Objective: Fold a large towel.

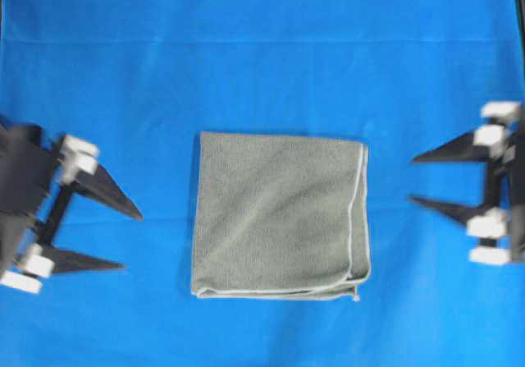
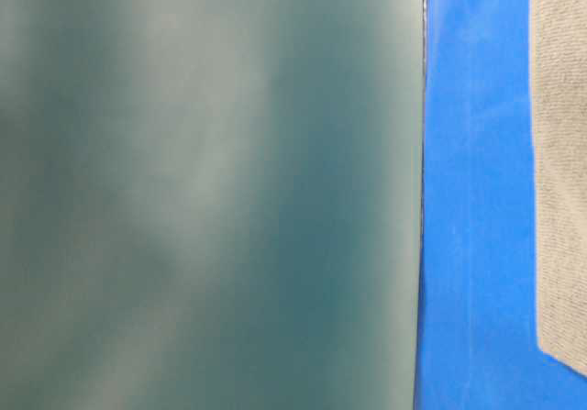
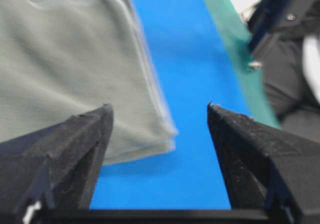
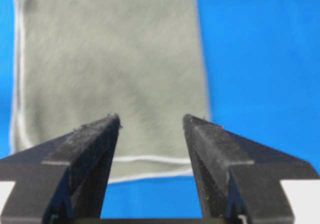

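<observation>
Overhead view, read from left to right, with every place given relative to the towel (image 1: 279,216). Left of the towel and well apart from it, the left gripper (image 1: 131,239) hovers over the blue table covering (image 1: 262,55), its two dark pointed jaws spread wide and holding nothing, tips aimed toward the cloth. At the centre lies the towel itself, a grey-green cloth already folded into a compact, roughly square stack with a pale stitched hem running down its right side and along its near edge; stacked layers show at the corner in the left wrist view (image 3: 75,68). Right of the towel, also well apart, the right gripper (image 1: 412,180) faces inward, jaws likewise wide and empty. Its wrist camera looks between the parted jaws at the flat cloth (image 4: 110,78) beyond, untouched.

The table-level view is mostly filled by a blurred dark-green surface, with a strip of blue covering and one towel edge (image 2: 561,153) at its right.

Judged from this layout, the folding appears finished or nearly so, and both arms stand clear of the cloth. If another fold is wanted, the next move calls for each gripper to come down onto a hemmed edge and pinch all the layers together; otherwise nothing remains but to stay clear of the stack.
</observation>
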You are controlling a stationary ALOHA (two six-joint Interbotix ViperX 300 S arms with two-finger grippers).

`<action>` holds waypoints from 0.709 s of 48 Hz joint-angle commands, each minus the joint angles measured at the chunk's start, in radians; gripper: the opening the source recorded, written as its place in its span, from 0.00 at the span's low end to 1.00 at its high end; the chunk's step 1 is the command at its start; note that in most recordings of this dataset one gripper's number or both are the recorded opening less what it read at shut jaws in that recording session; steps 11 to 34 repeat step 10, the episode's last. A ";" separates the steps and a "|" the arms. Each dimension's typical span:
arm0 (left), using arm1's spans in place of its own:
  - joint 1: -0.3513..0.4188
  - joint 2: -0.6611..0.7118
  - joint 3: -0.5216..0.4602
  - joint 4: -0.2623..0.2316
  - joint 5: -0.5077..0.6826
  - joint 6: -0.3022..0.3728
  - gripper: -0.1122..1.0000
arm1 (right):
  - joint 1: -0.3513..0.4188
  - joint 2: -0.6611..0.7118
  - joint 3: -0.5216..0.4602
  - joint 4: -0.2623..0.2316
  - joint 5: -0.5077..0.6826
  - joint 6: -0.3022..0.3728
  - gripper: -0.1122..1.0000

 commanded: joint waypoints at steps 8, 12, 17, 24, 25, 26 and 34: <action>0.080 -0.250 0.114 0.003 -0.017 0.094 0.75 | 0.002 -0.265 0.137 -0.089 0.000 0.021 0.62; 0.098 -0.291 0.143 0.003 -0.020 0.095 0.75 | 0.002 -0.308 0.172 -0.112 0.000 0.044 0.62; 0.098 -0.291 0.143 0.003 -0.020 0.095 0.75 | 0.002 -0.308 0.172 -0.112 0.000 0.044 0.62; 0.098 -0.291 0.143 0.003 -0.020 0.095 0.75 | 0.002 -0.308 0.172 -0.112 0.000 0.044 0.62; 0.098 -0.291 0.143 0.003 -0.020 0.095 0.75 | 0.002 -0.308 0.172 -0.112 0.000 0.044 0.62; 0.098 -0.291 0.143 0.003 -0.020 0.095 0.75 | 0.002 -0.308 0.172 -0.112 0.000 0.044 0.62; 0.098 -0.291 0.143 0.003 -0.020 0.095 0.75 | 0.002 -0.308 0.172 -0.112 0.000 0.044 0.62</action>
